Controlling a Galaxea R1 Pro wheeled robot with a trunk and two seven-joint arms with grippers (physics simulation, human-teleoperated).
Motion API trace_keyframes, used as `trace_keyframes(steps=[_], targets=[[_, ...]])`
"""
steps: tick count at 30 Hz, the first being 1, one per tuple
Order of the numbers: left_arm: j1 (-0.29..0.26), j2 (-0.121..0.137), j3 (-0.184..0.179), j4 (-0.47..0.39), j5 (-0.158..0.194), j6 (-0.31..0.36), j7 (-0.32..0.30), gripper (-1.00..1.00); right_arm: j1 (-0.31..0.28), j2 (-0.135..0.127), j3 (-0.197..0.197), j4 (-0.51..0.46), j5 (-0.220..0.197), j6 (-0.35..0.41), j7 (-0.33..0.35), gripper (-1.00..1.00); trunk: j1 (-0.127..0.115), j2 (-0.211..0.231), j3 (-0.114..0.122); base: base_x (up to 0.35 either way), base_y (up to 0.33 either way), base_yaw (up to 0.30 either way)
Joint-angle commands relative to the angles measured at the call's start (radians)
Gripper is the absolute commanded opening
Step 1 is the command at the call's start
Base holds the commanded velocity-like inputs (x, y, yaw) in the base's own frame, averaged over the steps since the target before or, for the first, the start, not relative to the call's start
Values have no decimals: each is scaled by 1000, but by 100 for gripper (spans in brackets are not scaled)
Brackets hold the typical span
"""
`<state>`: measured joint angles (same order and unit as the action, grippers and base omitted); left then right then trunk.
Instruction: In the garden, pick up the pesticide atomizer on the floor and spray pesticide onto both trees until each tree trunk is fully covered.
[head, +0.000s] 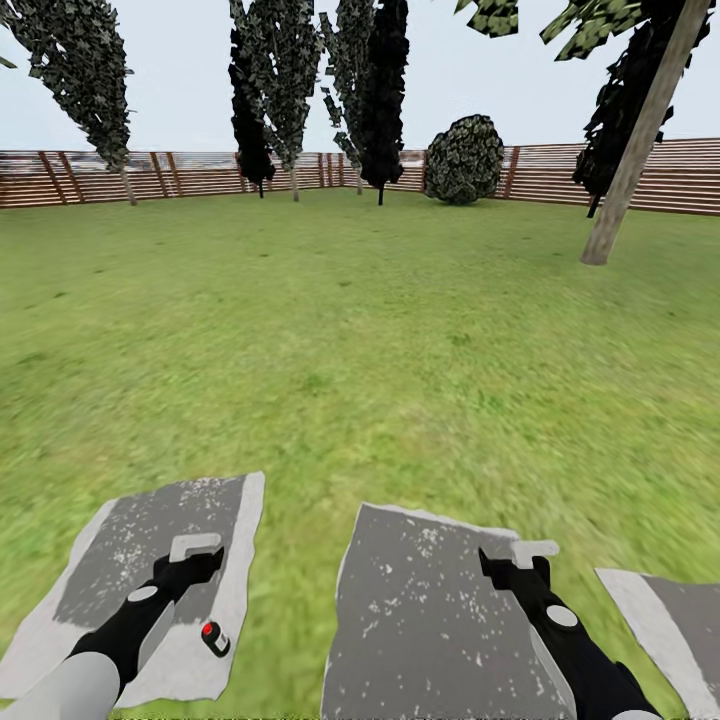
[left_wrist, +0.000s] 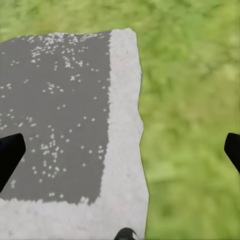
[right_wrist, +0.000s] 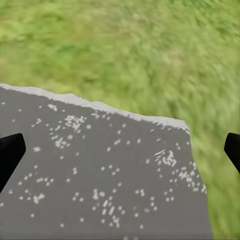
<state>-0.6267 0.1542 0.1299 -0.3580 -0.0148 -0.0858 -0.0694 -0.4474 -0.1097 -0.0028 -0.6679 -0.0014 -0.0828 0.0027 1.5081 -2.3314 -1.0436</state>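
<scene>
Tree trunk beyond open lawn

A: What's cut off?
B: The leaning tree trunk leaves the upper right corner, crown mostly unseen. The right paving stone runs off the lower right edge.
A: Blurred?
B: Nearby lawn.

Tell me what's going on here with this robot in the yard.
The robot stands over grey paving stones on the lawn, facing a wooden fence. Both claws are open and hold nothing: the left claw hangs above one stone, the right claw above the next. A leaning tree trunk rises ahead to the right.
</scene>
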Motion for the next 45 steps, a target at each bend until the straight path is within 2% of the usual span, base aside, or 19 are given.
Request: trace_keyframes(steps=[1, 5, 11, 24, 45], targets=[[-1, -1, 8, 1, -1, -4, -7, 100, 0, 0, 0, 1, 0, -3, 0, 100, 4, -8, -4, 0, 0, 0], [1, -1, 8, -4, -1, -14, -7, 100, 0, 0, 0, 1, 0, -3, 0, 100, 19, -36, -17, 0, 0, 0], [2, -1, 9, 3, -1, -111, -7, 100, 0, 0, 0, 1, 0, -3, 0, 100, 42, -78, -35, 0, 0, 0], [2, -1, 11, 4, 1, -124, -7, 100, 0, 0, -2, 1, 0, -3, -1, 100, 92, -169, -87, 0, 0, 0], [3, 0, 16, 5, 1, -124, -6, 100, 0, 0, -3, 1, 0, -3, -4, 100, 101, -173, -202, 0, 0, 0]])
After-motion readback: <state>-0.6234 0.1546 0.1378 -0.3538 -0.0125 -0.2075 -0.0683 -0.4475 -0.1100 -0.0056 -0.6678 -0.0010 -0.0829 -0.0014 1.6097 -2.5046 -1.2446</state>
